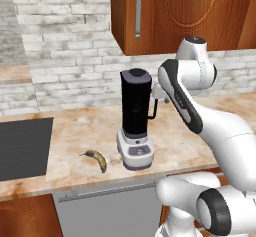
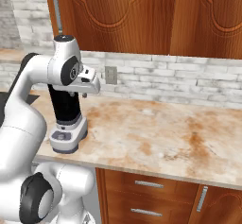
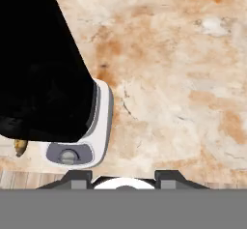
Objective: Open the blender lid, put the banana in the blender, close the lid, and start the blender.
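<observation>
While the white arm bends in from the lower right of the left base view, the blender (image 1: 135, 121) stands just right of centre on the marbled tabletop (image 1: 200, 131), its tall black jar on a light grey base with a round dial facing the front edge. The blender lid (image 1: 135, 74) sits on top of the jar, closed, a dark cap in the upper middle of that frame. The banana (image 1: 96, 159) lies flat on the tabletop to the lower left of the blender base, near it but not touching, one dark tip pointing left.

In the right base view the blender (image 2: 67, 119) appears at the left, partly behind the arm's wrist, which hangs level with the top of the jar. The claw (image 3: 124, 176) shows at the bottom of the hand view as two dark tips with a modest gap between them and nothing held between them. That view looks down the jar's side to the grey base at lower left, with a tip of the banana (image 3: 20, 147) peeking out at the left edge.
</observation>
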{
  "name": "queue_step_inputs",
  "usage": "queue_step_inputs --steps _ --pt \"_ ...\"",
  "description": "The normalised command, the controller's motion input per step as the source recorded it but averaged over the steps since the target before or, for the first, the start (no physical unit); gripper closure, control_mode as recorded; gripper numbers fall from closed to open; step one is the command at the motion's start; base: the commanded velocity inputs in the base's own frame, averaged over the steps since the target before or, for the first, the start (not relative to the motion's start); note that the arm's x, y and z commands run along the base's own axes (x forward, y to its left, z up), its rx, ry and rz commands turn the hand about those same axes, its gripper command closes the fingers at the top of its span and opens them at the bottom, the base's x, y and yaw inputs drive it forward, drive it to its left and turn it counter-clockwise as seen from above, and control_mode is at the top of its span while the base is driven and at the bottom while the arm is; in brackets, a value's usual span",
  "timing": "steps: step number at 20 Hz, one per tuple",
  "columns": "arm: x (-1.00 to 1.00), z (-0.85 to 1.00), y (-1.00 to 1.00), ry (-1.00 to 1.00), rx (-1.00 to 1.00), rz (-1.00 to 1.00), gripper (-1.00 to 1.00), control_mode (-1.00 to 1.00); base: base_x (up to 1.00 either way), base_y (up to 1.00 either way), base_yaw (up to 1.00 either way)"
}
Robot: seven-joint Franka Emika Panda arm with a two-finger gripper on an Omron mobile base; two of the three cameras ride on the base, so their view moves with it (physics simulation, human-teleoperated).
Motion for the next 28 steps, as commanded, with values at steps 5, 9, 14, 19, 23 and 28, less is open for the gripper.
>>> queue_step_inputs --steps 5,9,14,19,23,28 --pt "-0.44 0.37 0.0 -0.2 0.0 -0.04 -1.0 -1.0 0.0 0.0 0.0" --pt "-0.9 1.0 0.15 -0.21 0.0 -0.01 -1.0 -1.0 0.0 0.0 0.0" --pt "-0.29 0.97 0.55 -0.01 0.0 0.0 -1.0 -1.0 0.0 0.0 0.0" --pt "0.39 0.45 0.58 0.0 0.0 0.01 -1.0 -1.0 0.0 0.0 0.0" --pt "0.53 0.0 0.19 0.0 -0.01 0.01 -1.0 -1.0 0.0 0.0 0.0" --pt "0.34 -0.16 0.0 0.07 0.0 0.01 -1.0 -1.0 0.0 0.0 0.0"
